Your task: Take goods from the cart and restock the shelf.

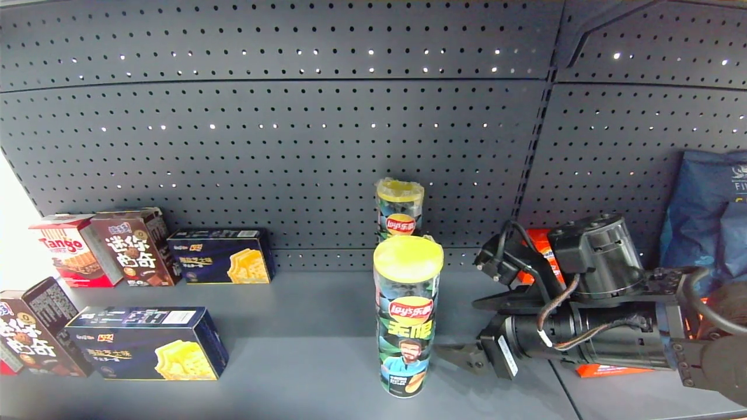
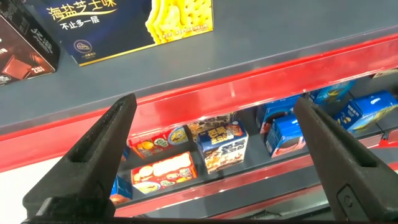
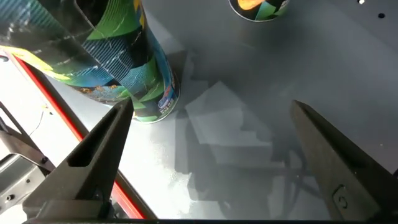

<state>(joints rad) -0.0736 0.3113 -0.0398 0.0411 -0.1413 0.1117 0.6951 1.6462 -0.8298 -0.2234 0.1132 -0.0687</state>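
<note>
Two tall chip cans with yellow lids stand upright on the grey shelf (image 1: 303, 326), the front can (image 1: 407, 318) near the shelf edge and the back can (image 1: 400, 210) against the pegboard. My right gripper (image 1: 458, 325) is open just right of the front can, apart from it, with nothing between its fingers. The right wrist view has that gripper (image 3: 210, 109) open over bare shelf, the front can (image 3: 134, 74) off to one side and the back can's base (image 3: 258, 7) farther off. My left gripper (image 2: 214, 102) is open and holds nothing, in front of the shelf's red front edge (image 2: 205, 87).
Snack boxes fill the shelf's left: a dark blue cracker box (image 1: 222, 255), another lying nearer (image 1: 149, 344), a brown chocolate box (image 1: 134, 246), a red wafer box (image 1: 70, 249). A blue bag (image 1: 709, 210) and an orange box (image 1: 543, 245) stand right. Lower shelves hold small boxes (image 2: 221, 143).
</note>
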